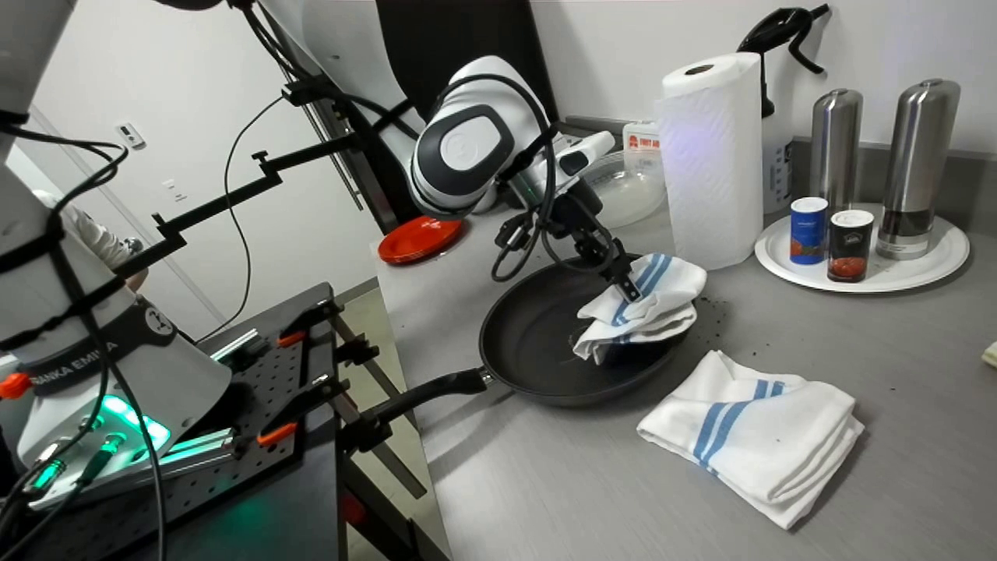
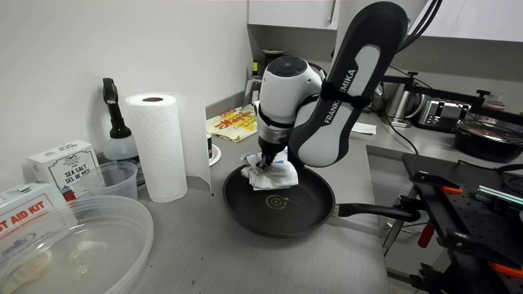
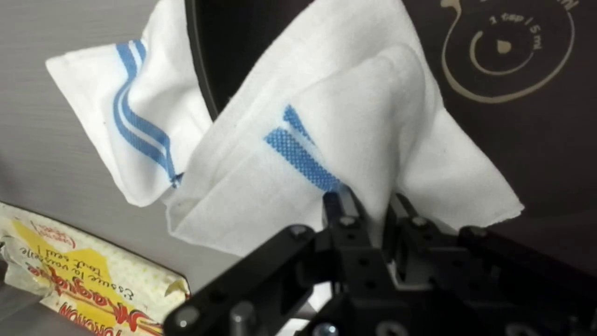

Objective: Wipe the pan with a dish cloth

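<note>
A black frying pan sits on the grey counter, its handle toward the robot base; it also shows in an exterior view and the wrist view. My gripper is shut on a white dish cloth with blue stripes, pinching a fold between its fingertips. The bunched cloth lies over the pan's inner surface and reaches its rim, as an exterior view and the wrist view show. Its underside is hidden. A second striped cloth lies folded on the counter beside the pan, also in the wrist view.
A paper towel roll stands behind the pan. A white plate holds shakers and two steel mills. Red plates, a clear plastic container, a spray bottle and a yellow packet are around. Dark crumbs dot the counter.
</note>
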Motion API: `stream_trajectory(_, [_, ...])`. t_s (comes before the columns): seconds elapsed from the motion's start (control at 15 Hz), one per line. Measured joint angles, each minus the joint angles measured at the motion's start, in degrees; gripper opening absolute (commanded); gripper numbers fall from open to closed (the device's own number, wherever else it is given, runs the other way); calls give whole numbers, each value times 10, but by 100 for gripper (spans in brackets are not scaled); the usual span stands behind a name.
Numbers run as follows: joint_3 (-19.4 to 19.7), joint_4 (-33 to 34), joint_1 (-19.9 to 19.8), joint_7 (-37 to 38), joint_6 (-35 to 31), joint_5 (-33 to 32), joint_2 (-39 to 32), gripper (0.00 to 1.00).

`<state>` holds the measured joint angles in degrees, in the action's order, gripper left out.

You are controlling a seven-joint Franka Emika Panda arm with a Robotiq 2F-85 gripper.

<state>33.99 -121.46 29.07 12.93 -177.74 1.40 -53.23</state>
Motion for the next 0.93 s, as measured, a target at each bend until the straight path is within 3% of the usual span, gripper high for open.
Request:
stream_trajectory(0.27, [7,-13,24,-4,-12,-2,40,4])
stream_trajectory(0.47, [-32,-28,6,-21,-9,-6,109,4])
stream_trajectory(0.67, [-124,-43,-49,-31,-4,-6,185,4])
stream_trajectory(0.93, [-306,-51,-156,-78,40,55,244,4])
